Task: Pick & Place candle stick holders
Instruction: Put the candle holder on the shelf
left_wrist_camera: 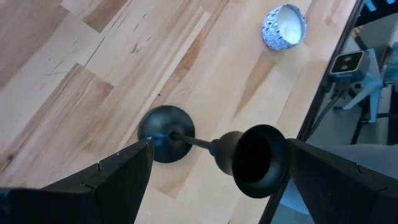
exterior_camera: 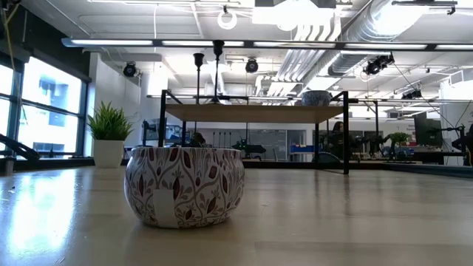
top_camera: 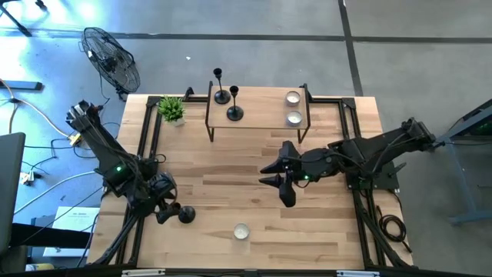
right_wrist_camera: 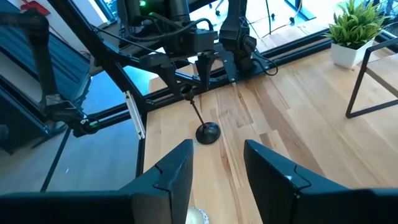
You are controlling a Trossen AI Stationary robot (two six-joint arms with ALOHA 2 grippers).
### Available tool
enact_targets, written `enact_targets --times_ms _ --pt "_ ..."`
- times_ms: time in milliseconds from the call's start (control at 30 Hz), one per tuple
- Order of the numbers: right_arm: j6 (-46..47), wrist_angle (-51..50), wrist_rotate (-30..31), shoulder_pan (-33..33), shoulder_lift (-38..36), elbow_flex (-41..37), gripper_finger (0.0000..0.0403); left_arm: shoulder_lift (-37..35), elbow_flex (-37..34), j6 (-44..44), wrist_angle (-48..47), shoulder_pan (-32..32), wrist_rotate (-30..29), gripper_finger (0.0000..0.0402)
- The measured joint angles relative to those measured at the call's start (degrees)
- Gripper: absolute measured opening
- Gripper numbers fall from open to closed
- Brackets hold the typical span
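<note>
The left gripper (left_wrist_camera: 211,171) is seen low over the near left part of the surface (top_camera: 307,231), its fingers (left_wrist_camera: 118,177) spread wide and released. Between them a black holder (left_wrist_camera: 249,158) is seen, upright, its round base resting on the wood and its cup end raised toward the wrist camera; whether either finger touches it cannot be told. In the high view this holder (top_camera: 184,215) stands just to the right of the left gripper (top_camera: 163,213). Past the fingers, well apart from the holder, a patterned tealight cup (left_wrist_camera: 283,26) stands on the surface near its edge; in the low view the same cup (exterior_camera: 184,185) fills the foreground.

The right gripper (top_camera: 275,180) is held over the middle of the surface, fingers (right_wrist_camera: 168,180) parted and empty. Ahead of these fingers the upright holder (right_wrist_camera: 205,127) and the left arm are shown in the right wrist view.

Farther off, a small raised shelf (top_camera: 261,117) stands at the far side of the surface. Two upright black holders (top_camera: 222,94) (top_camera: 234,111) are placed on its left part, and two tealight cups (top_camera: 293,98) (top_camera: 294,118) on its right part. A potted plant (top_camera: 172,109) stands just left of the shelf. A floor fan (top_camera: 111,60) is seen beyond the surface's far left corner.
</note>
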Motion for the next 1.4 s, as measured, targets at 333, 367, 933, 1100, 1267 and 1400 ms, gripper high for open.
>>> enact_targets --times_ms 333,367,933,1100,1267,1400 --pt "1.3 0.0 1.2 0.3 0.0 0.0 0.0138 0.2 0.0 0.2 0.0 0.0 0.0 0.0353" --pt "1.6 0.0 1.2 0.3 0.0 0.0 0.0138 0.2 0.0 0.2 0.0 0.0 -0.1 0.0353" --pt "1.9 0.0 2.2 1.2 0.0 0.0 0.0138 0.4 0.0 -0.2 0.1 0.0 -2.0 0.0353" --pt "1.1 0.0 3.4 2.0 0.0 0.0 0.0138 1.8 0.0 -0.2 0.4 0.0 -1.5 0.0353" --pt "1.1 0.0 3.6 2.1 0.0 0.0 0.0138 3.0 0.0 0.2 0.5 0.0 -1.3 0.0353" --pt "1.0 0.0 3.6 2.1 0.0 0.0 0.0138 3.1 0.0 0.2 0.5 0.0 -1.5 0.0353"
